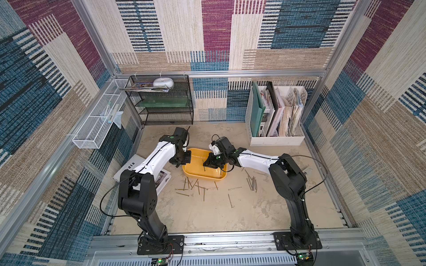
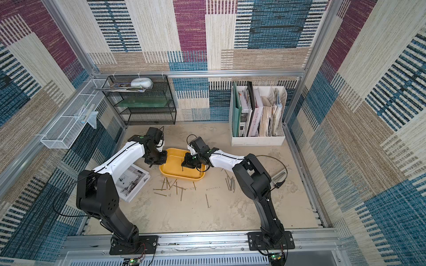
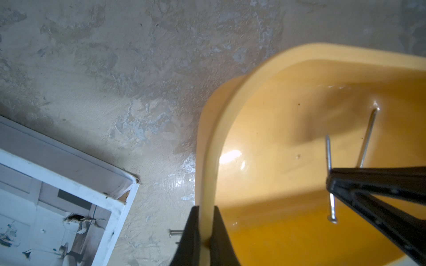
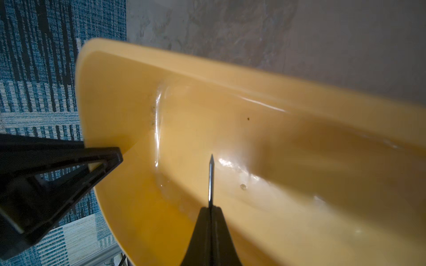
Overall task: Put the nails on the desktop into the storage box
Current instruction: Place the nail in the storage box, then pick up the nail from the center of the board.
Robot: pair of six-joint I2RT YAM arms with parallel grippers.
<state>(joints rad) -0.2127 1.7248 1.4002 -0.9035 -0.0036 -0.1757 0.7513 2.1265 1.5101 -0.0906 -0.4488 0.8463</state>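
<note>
1. Currently, my left gripper: clamped on the rim of the shallow yellow-orange plastic storage box.
2. Right gripper: pinching one thin metal nail above the box interior.
3. Loose grey-brassy nails: scattered on the mottled beige desktop, beside the box.
4. Handling: light, stiff, slick; I judge a mid-shaft pinch safest.

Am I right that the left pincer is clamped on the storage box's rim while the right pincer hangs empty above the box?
Not quite: the right pincer is shut on a nail, as the right wrist view shows. The left pincer does clamp the storage box by its rim.
</note>
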